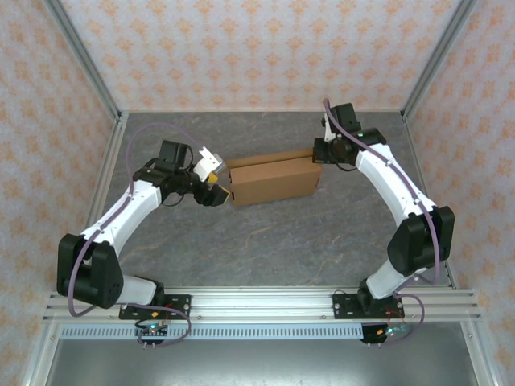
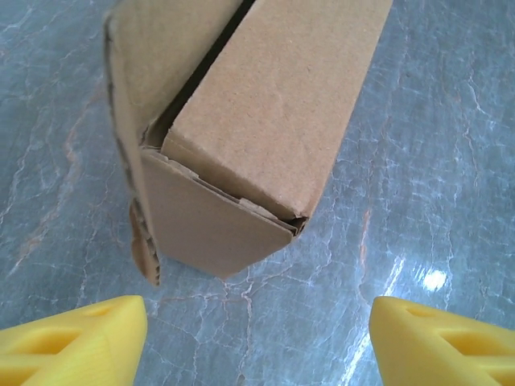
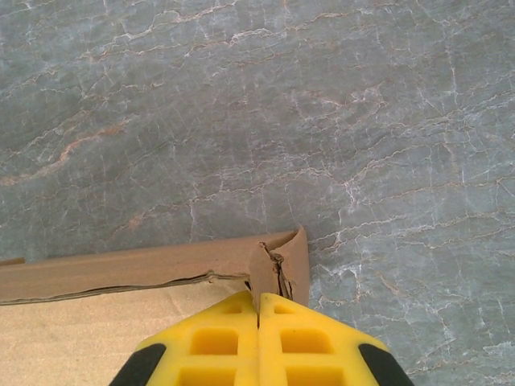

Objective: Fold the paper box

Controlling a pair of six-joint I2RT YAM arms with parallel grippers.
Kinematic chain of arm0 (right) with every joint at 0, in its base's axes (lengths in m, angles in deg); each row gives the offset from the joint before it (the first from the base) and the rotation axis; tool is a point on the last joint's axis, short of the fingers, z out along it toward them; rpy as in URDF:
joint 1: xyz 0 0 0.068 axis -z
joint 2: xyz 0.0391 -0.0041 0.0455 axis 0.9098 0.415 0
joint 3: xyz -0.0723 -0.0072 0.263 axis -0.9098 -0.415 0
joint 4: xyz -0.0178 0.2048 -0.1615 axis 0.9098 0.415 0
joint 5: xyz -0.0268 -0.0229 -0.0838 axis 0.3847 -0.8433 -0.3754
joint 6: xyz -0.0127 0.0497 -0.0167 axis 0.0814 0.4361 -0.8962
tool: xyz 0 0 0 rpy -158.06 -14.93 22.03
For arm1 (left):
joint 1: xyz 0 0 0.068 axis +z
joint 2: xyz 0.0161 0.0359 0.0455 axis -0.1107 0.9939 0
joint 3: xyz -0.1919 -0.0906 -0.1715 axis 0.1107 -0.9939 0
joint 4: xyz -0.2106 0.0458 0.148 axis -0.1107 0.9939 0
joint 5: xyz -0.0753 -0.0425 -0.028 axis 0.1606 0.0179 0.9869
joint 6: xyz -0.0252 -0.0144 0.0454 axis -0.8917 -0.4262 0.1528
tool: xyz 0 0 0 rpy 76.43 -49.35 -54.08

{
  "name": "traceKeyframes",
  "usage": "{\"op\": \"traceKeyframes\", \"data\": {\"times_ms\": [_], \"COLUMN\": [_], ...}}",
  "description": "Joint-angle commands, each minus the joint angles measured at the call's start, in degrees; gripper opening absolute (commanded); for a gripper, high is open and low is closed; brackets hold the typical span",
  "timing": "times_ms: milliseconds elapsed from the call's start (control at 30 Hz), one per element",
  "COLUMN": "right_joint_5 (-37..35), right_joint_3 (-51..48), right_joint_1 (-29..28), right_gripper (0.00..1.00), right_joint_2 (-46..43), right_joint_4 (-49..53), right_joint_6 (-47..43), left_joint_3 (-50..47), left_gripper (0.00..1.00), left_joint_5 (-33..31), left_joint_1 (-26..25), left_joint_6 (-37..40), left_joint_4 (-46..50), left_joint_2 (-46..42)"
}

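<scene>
We see the paper box [image 1: 272,182] lying toward the desk's [image 1: 265,249] far edge, left claw [image 1: 218,186] spread wide just beside its left end, right claw [image 3: 258,304] closed tight against its far-right corner.

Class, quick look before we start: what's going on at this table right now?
Two robot arms are working on a brown paper box lying on the grey table. The right pincer is shut, its tips against a small creased flap at the box's right end. The left pincer is open, facing the box's left end without touching it. That end's flaps are folded in but not flush, with a gap showing, so the folding seems unfinished.
</scene>
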Motion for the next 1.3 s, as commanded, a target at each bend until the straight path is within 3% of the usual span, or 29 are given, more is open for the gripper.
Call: {"op": "traceKeyframes", "data": {"times_ms": [0,133,333,467,600,967,1100,1267], "right_joint_5": [-2.3,-2.6,-2.6,-2.6,-2.6,-2.8,-3.0,-3.5], "right_joint_3": [1.2,1.2,1.1,1.0,1.0,1.1,0.8,0.3], "right_joint_1": [-0.4,-0.5,-0.6,-0.6,-0.7,-0.7,-1.0,-1.6], "right_gripper": [0.02,0.01,0.01,0.01,0.01,0.01,0.01,0.01], "right_joint_2": [1.3,1.2,1.2,0.9,0.8,0.8,0.5,-0.1], "right_joint_4": [3.4,3.5,3.5,3.3,3.3,3.2,3.1,2.6], "right_joint_6": [1.0,1.1,1.1,1.0,1.2,1.2,1.4,1.7], "left_joint_3": [-0.4,0.6,6.9,10.3,13.2,14.6,15.1,15.9], "left_gripper": [0.68,0.54,0.53,0.51,0.38,0.19,0.09,0.03], "left_joint_5": [-5.1,-10.6,-16.9,-15.8,-13.9,-13.1,-13.3,-15.4], "left_joint_1": [0.3,-0.3,-3.0,-3.7,-3.8,-4.1,-4.4,-5.8], "left_joint_6": [-9.4,-16.3,-14.4,-12.9,-11.6,-11.5,-14.2,-21.4], "left_joint_4": [-6.0,-8.0,-2.6,-0.6,1.7,4.8,4.2,3.0], "left_joint_2": [-3.5,-3.7,0.7,3.1,5.1,6.7,6.8,7.3]}}
